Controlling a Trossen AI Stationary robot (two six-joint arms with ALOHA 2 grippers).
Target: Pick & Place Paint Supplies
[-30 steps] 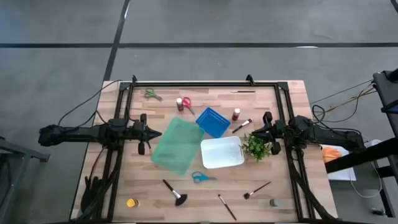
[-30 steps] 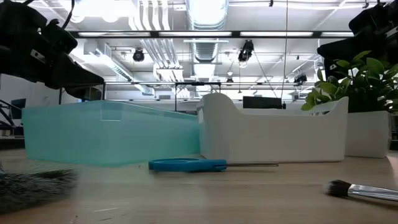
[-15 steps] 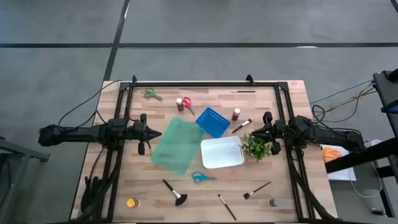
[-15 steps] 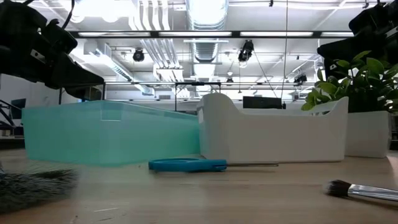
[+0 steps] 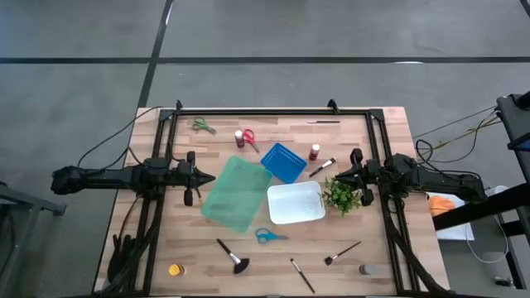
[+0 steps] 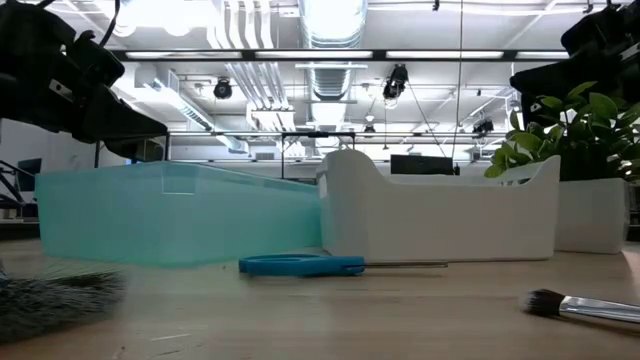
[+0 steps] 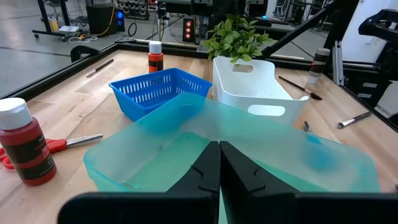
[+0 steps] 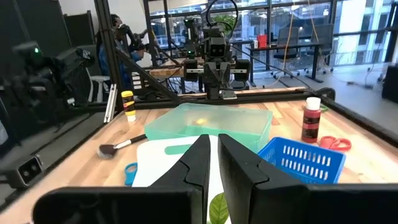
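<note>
My left gripper (image 5: 209, 177) hovers shut and empty at the left edge of the teal bin (image 5: 236, 194); its fingers (image 7: 219, 163) point over that bin. My right gripper (image 5: 333, 176) hovers shut and empty beside the leafy plant (image 5: 341, 196), right of the white bin (image 5: 295, 204). Lying flat on the table are blue scissors (image 5: 267, 236), red scissors (image 5: 248, 137), green scissors (image 5: 203, 126) and several brushes, among them three near the front (image 5: 233, 257) (image 5: 301, 275) (image 5: 341, 252). Paint bottles stand upright: two red ones (image 5: 238, 138) (image 5: 315, 151), a yellow one (image 5: 175, 270) and a grey one (image 5: 364, 269).
A blue mesh basket (image 5: 283, 161) sits behind the two bins. A black frame rail (image 5: 273, 112) runs along the far edge and down both sides. Bare wood lies at the front left and far right of the table.
</note>
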